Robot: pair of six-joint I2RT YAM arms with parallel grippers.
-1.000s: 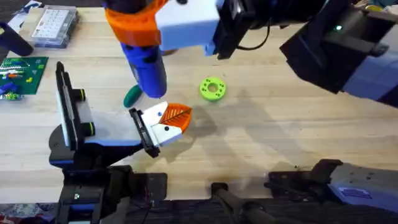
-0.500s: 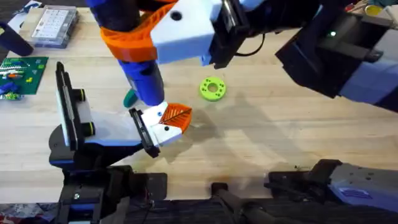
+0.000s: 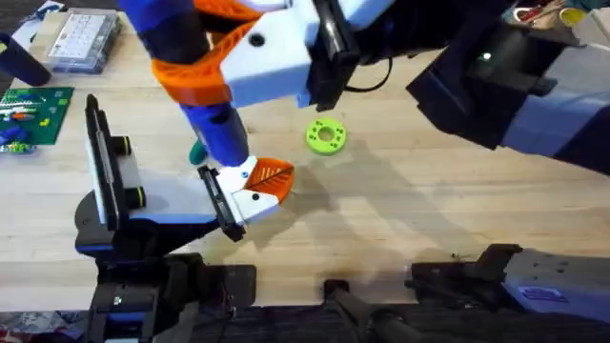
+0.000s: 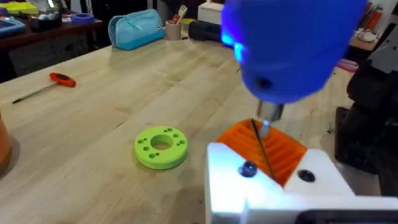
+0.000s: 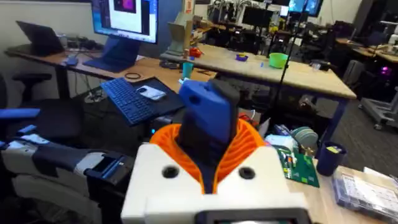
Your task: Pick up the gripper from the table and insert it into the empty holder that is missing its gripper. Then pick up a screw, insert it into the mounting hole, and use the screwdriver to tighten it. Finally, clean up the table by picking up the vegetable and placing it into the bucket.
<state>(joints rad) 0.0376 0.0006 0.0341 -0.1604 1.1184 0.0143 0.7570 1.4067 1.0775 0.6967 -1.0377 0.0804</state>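
The gripper [image 3: 263, 187], a white wedge with an orange ribbed face, sits against the holder [image 3: 218, 202], a short black plate on the pale grey-and-blue left arm. In the left wrist view the gripper [image 4: 273, 180] carries a dark screw [image 4: 249, 169] in one hole. My right gripper [image 3: 205, 69] is shut on the blue screwdriver [image 3: 221, 133], which stands tip-down over the white block. Its metal bit [image 4: 264, 126] hangs just above the orange face, beside the screw. The vegetable [image 3: 197, 152] peeks out dark green behind the screwdriver. In the right wrist view the orange pads [image 5: 249, 146] clasp the blue body [image 5: 208, 115].
A green round disc [image 3: 326, 135] lies right of the gripper. A taller black plate with yellow-ringed knobs [image 3: 101, 162] stands at the left. A circuit board [image 3: 29, 112] and a clear parts box [image 3: 84, 40] sit far left. A red-handled rod [image 4: 61, 79] lies farther off.
The right arm has carried the screwdriver leftward and down, bringing its tip from beside the vegetable to just over the white gripper block. Nothing else has moved.
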